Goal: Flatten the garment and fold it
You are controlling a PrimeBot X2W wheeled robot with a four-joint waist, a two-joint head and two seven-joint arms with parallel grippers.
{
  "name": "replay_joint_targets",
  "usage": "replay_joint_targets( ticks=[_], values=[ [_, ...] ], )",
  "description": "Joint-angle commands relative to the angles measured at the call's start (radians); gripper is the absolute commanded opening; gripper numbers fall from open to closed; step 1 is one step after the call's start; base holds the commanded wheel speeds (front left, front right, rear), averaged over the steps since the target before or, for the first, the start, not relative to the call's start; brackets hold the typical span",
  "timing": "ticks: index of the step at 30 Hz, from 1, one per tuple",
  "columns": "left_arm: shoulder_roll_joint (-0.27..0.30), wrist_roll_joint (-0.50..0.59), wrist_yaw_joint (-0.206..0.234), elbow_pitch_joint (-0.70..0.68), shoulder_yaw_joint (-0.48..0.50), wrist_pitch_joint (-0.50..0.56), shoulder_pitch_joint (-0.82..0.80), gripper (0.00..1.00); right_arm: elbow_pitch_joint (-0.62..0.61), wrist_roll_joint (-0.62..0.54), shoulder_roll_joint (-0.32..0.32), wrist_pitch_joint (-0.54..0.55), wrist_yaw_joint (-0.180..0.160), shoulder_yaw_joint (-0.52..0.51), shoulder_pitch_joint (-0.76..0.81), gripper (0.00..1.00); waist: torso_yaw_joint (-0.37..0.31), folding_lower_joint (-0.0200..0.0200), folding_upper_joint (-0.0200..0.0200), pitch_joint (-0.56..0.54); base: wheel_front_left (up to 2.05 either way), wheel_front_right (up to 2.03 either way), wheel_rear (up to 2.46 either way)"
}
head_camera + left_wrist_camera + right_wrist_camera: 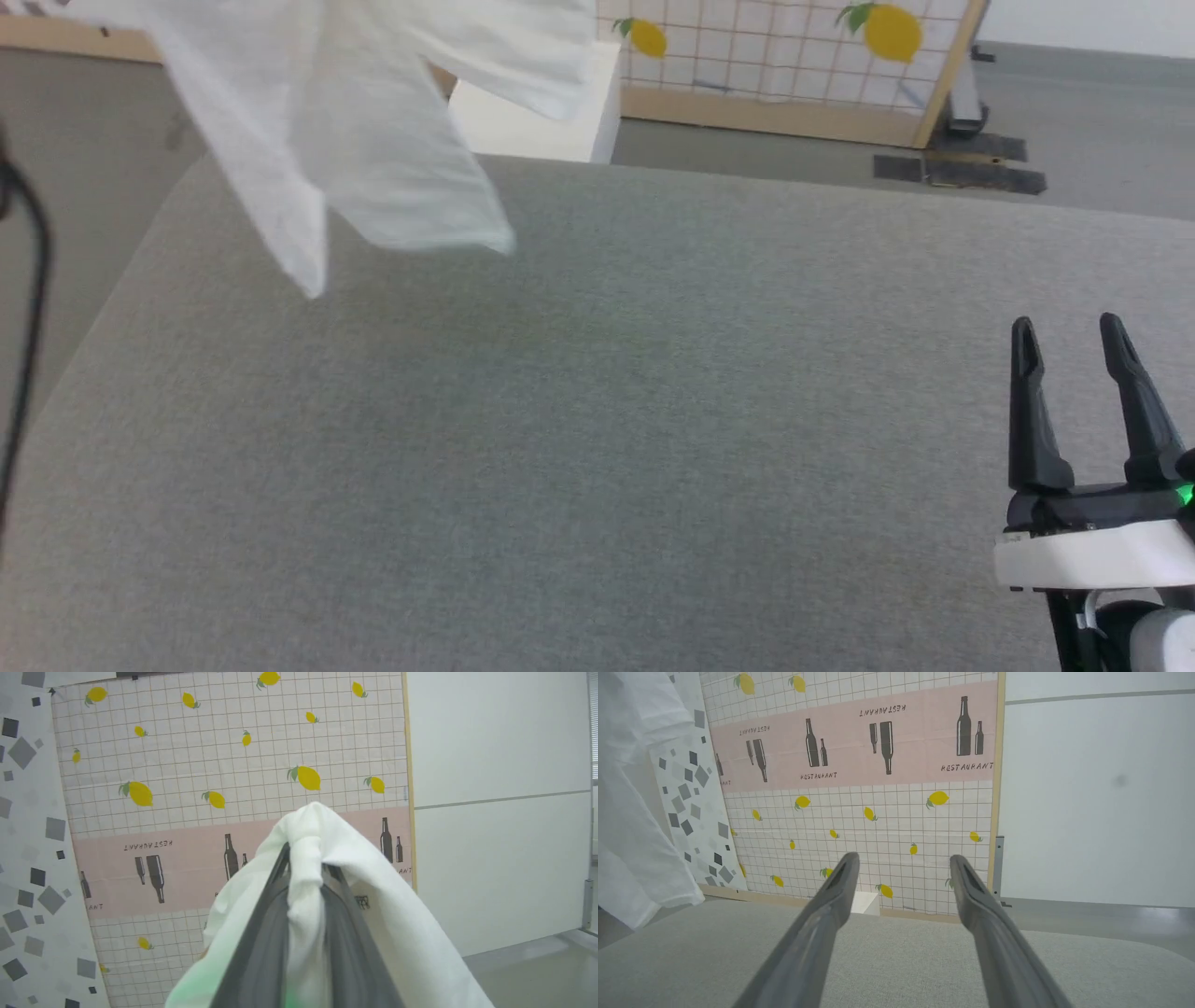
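Observation:
The white garment [373, 140] hangs in the air over the far left of the grey table, its lower edges clear of the surface. In the left wrist view my left gripper [306, 865] is shut on a bunched fold of the garment [313, 830], and cloth drapes down both sides of the fingers. My right gripper [1074, 341] stands open at the lower right over the table, nothing between its fingers. From the right wrist, the same gripper [903, 872] has its jaws wide apart, and the garment [635, 812] hangs at the far left.
The grey padded table [607, 448] spreads across the head view. Behind its far edge stand a white box [537, 112] and a lemon-patterned screen [794, 56]. A black cable [33, 308] hangs at the left edge.

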Motion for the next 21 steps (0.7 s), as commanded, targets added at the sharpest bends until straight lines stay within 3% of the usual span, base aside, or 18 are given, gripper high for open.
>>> replay_joint_targets(
  ticks=[1,12,17,21],
  values=[
    [-0.036,-0.015,0.012,-0.006,-0.007,0.004,-0.022,0.00,0.005,0.006,0.000,-0.008,-0.002,-0.008,0.007,1.00,-0.037,0.0001,0.0000,-0.023,0.00,0.00,0.00],
    [-0.268,-0.114,0.054,-0.097,-0.083,0.028,0.014,0.00,0.016,0.008,0.000,-0.019,-0.002,-0.082,-0.014,1.00,-0.142,0.0001,0.0000,-0.013,0.00,0.00,0.00],
    [-0.314,-0.131,0.058,-0.141,-0.150,0.046,0.108,0.00,0.019,0.009,0.000,-0.020,-0.002,-0.101,-0.017,1.00,-0.189,0.0001,0.0000,-0.003,0.00,0.00,0.00],
    [-0.317,-0.124,0.054,-0.165,-0.219,0.034,0.240,0.00,0.018,0.014,0.000,-0.020,-0.002,-0.105,-0.018,1.00,-0.221,0.0001,0.0000,0.014,0.00,0.00,0.00]
  ],
)
